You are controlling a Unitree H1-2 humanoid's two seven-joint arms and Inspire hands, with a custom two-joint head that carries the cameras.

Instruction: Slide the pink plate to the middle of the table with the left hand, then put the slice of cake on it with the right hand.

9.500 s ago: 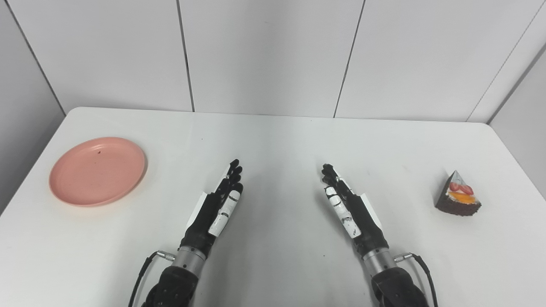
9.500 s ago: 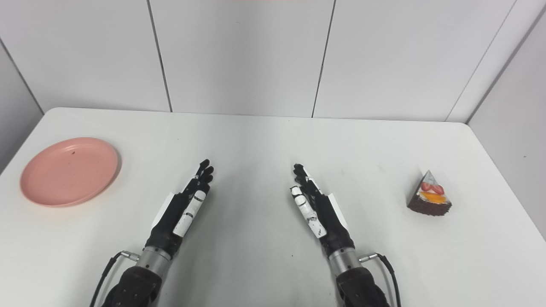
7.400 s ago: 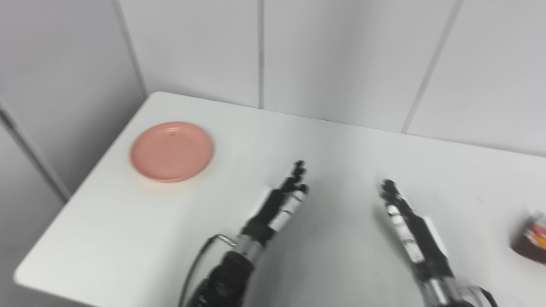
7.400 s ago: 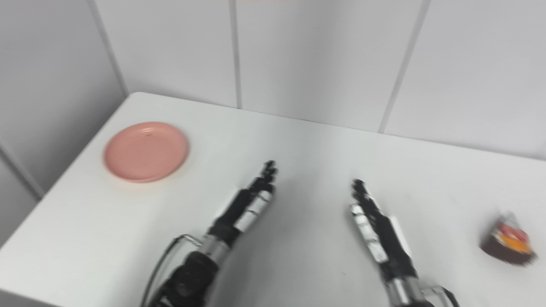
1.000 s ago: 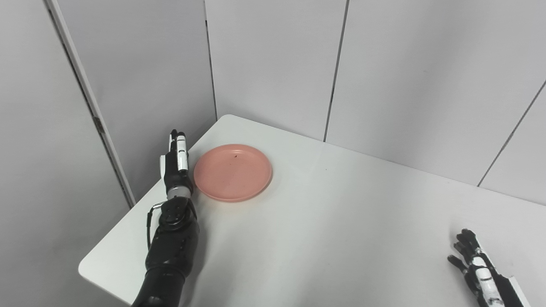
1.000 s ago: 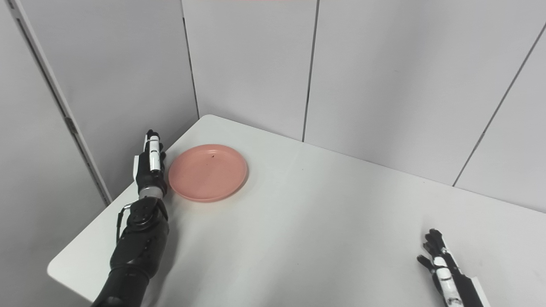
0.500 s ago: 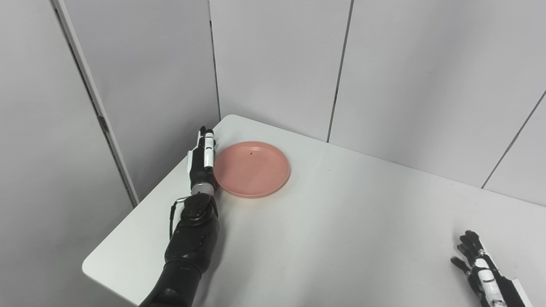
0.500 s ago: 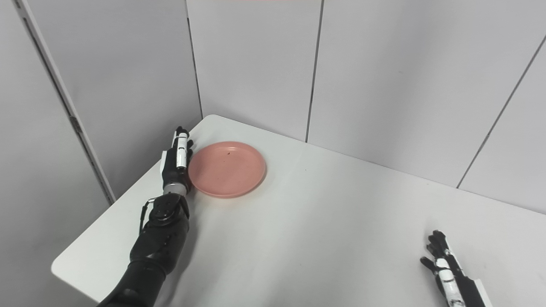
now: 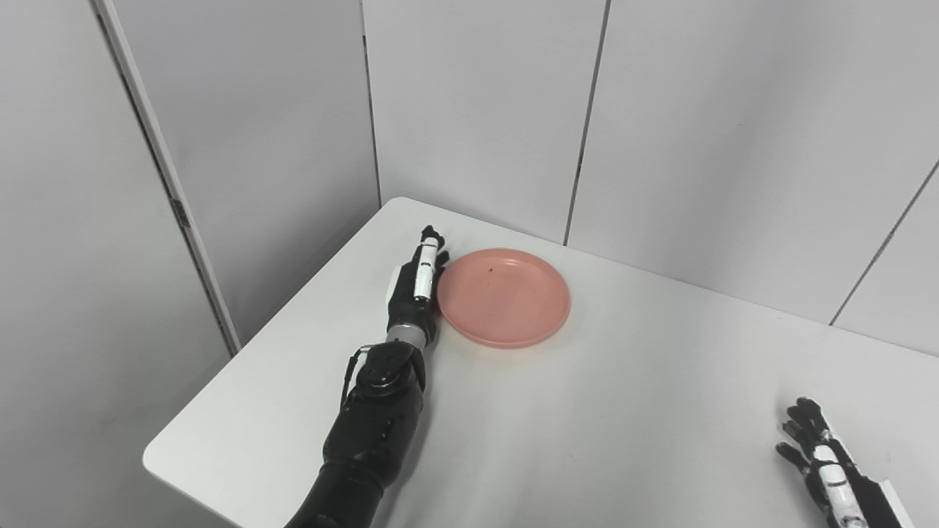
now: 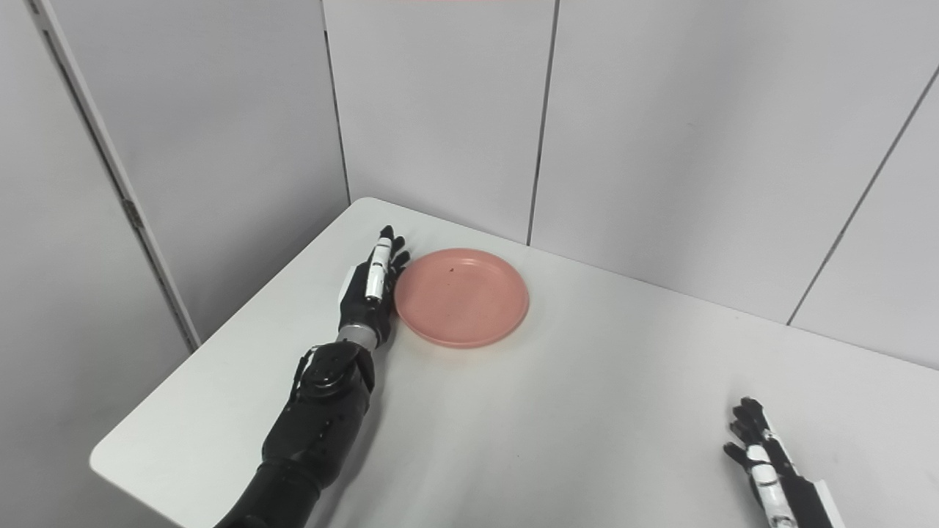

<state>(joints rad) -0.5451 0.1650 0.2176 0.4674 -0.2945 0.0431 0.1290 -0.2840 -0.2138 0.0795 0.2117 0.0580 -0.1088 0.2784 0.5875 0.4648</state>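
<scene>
Left robot hand (image 9: 414,290) flat, fingers straight and together, edge against left rim of pink plate (image 9: 504,297) near tabletop (image 9: 587,411) far-left corner: set to push, not grip. Right robot hand (image 10: 766,469) spread, idle near front edge. Cake slice out of view.

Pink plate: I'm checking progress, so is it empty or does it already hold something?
Empty. The pink plate shows only bare pink surface with a tiny dark speck; no cake is in view.

The pink plate (image 9: 504,297) lies flat and empty near the table's far left corner. A dark speck marks its inner surface.
</scene>
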